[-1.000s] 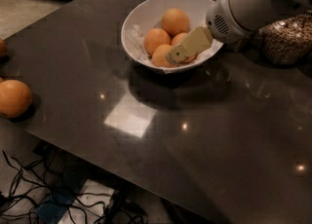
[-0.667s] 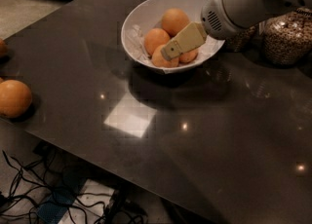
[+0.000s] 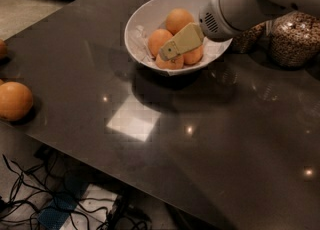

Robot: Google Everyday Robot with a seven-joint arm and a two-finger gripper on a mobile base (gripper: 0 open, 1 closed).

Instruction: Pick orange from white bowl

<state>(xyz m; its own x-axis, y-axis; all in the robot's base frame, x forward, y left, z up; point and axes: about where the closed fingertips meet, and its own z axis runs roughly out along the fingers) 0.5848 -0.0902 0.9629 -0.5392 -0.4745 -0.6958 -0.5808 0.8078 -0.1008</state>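
A large glossy white bowl (image 3: pixel 140 24) lined with thin white paper sits at the back of the dark table. It holds several oranges: one at the back (image 3: pixel 179 20), one at the left (image 3: pixel 159 41), one at the front (image 3: pixel 171 64) and one at the right (image 3: pixel 194 56). My gripper (image 3: pixel 167 54) reaches in from the upper right on a white arm (image 3: pixel 240 9). Its tan fingers (image 3: pixel 182 41) point down-left over the oranges, their tips between the left and front oranges.
Two glass jars of grains (image 3: pixel 295 39) stand right of the bowl, behind the arm. A loose orange (image 3: pixel 15 101) lies at the table's left edge and another (image 3: pixel 2 49) is partly cut off farther back. Cables (image 3: pixel 30 199) lie on the floor below the table's front edge.
The arm and gripper have shifted slightly left over the bowl, so the fingertips now sit over the middle oranges. The oranges and bowl have not moved.
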